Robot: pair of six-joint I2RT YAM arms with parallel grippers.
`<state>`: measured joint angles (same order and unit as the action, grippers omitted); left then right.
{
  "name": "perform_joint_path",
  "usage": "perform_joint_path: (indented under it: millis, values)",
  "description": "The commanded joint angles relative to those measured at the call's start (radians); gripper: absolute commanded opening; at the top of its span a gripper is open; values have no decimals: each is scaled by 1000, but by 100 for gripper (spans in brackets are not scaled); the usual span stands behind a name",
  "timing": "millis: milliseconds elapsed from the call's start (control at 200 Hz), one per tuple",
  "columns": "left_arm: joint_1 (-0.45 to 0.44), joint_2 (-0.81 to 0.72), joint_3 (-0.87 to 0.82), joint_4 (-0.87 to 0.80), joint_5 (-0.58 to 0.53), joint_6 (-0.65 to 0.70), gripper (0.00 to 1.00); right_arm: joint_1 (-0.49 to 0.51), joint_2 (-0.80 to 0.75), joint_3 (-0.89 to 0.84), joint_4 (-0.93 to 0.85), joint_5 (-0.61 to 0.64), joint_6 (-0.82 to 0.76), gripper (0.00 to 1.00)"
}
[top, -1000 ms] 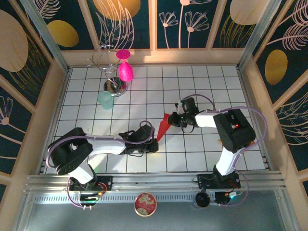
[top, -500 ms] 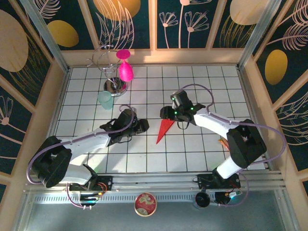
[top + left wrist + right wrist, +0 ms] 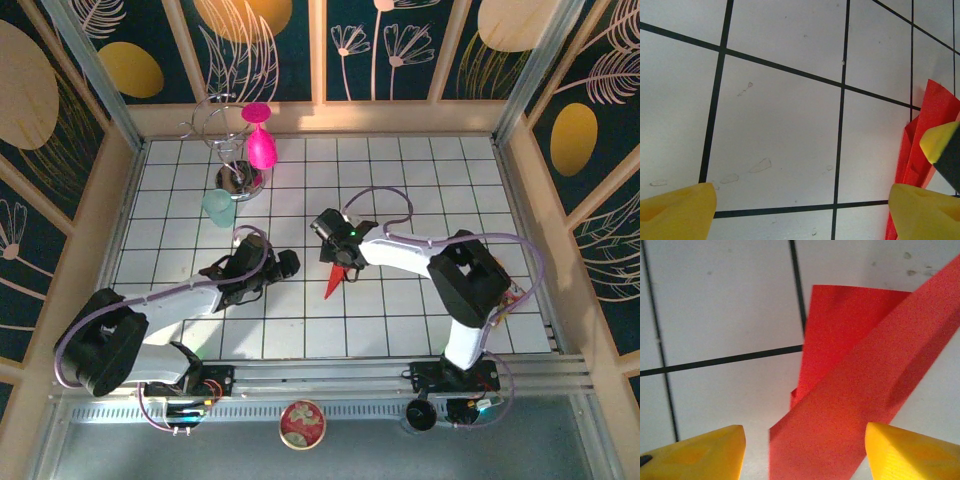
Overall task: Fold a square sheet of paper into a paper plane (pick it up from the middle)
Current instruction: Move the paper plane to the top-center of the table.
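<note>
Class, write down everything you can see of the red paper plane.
The paper plane is bright red, thin, matte creased paper folded into a narrow pointed dart with layered flaps. It lies on the white gridded table, tip toward the arm bases. The right gripper, jaws open, straddles its wide end; contact is unclear.

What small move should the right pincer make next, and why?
Probably close the right pincer on the paper plane. Its fingers stand open with the red paper between them and hold nothing, and the plane lies on the table as a narrow folded dart. The left pincer is open too, beside it.
</note>
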<state>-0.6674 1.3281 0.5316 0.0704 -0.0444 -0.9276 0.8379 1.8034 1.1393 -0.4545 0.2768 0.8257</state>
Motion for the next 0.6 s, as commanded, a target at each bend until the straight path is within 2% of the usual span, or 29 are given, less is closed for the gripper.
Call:
perform_joint_path:
  millis: [0,596]
  values:
    - [8,-29,-21,23,-26,19,89,9,7,30,-95,117,76,61]
    - [8,-20,-28,37,-17,11,91,15,-47,-8,-128,163,135,30]
